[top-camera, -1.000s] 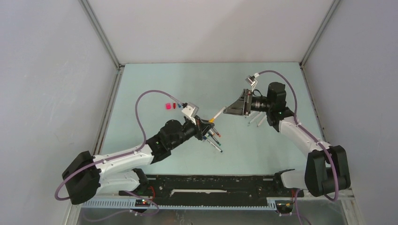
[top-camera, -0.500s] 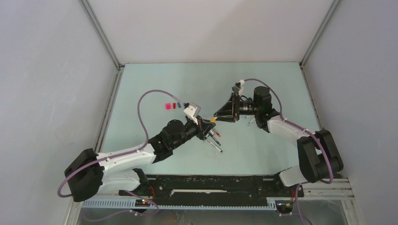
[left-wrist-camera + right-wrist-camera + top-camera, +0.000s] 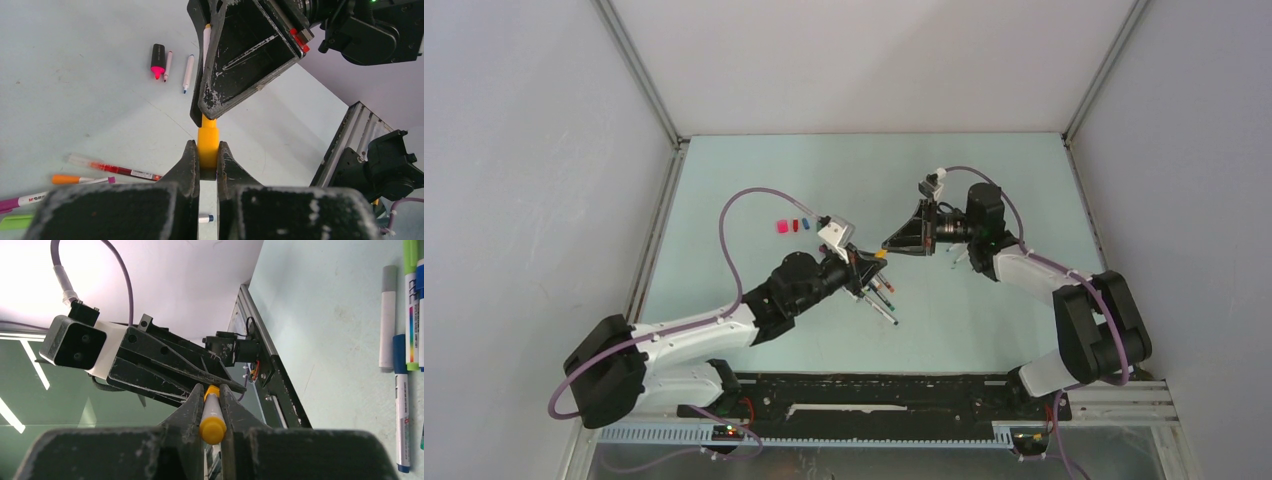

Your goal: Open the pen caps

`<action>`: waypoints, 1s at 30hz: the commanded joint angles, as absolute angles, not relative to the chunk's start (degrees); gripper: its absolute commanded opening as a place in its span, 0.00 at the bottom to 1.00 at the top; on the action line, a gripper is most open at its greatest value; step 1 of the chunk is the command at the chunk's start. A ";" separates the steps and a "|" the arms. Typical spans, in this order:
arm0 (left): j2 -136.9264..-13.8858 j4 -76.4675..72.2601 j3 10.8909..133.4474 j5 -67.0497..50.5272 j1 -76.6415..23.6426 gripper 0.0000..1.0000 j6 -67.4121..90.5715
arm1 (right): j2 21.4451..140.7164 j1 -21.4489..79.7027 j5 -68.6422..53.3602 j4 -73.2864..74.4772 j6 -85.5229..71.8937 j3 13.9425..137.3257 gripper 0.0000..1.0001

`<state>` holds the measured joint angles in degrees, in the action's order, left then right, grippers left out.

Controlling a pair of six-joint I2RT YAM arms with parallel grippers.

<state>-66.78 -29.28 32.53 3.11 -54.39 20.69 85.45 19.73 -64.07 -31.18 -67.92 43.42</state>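
A pen hangs in the air between my two grippers over the middle of the table. My left gripper (image 3: 206,146) is shut on its yellow cap (image 3: 208,137). My right gripper (image 3: 211,389) is shut on the pen's grey-white barrel (image 3: 211,409), with the yellow end plug (image 3: 212,429) nearest that camera. In the top view the left gripper (image 3: 867,266) and right gripper (image 3: 887,246) meet tip to tip at the yellow cap (image 3: 879,254). The cap still sits on the barrel.
A pink highlighter cap (image 3: 782,227) and red and blue caps (image 3: 795,225) lie at the left. A black highlighter (image 3: 157,57) and two uncapped pens (image 3: 188,72) lie beyond. Red (image 3: 115,170) and orange (image 3: 75,179) pens lie under the left arm. More pens (image 3: 401,405) lie by the right arm.
My right gripper has moved left onto the pen held by the left gripper and its jaws have shut on the barrel. The left arm has held still.
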 commanded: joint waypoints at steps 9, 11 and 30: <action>-58.99 -22.78 30.95 4.91 -54.76 0.00 13.45 | 85.87 10.09 -63.06 -37.18 -70.14 42.50 0.00; -57.82 -22.16 30.24 5.29 -54.76 0.00 12.90 | 86.00 9.58 -62.64 -37.34 -70.39 42.30 0.00; -53.12 -10.38 27.93 15.62 -49.52 0.00 22.15 | 87.43 2.83 -57.78 9.05 -17.66 54.12 0.00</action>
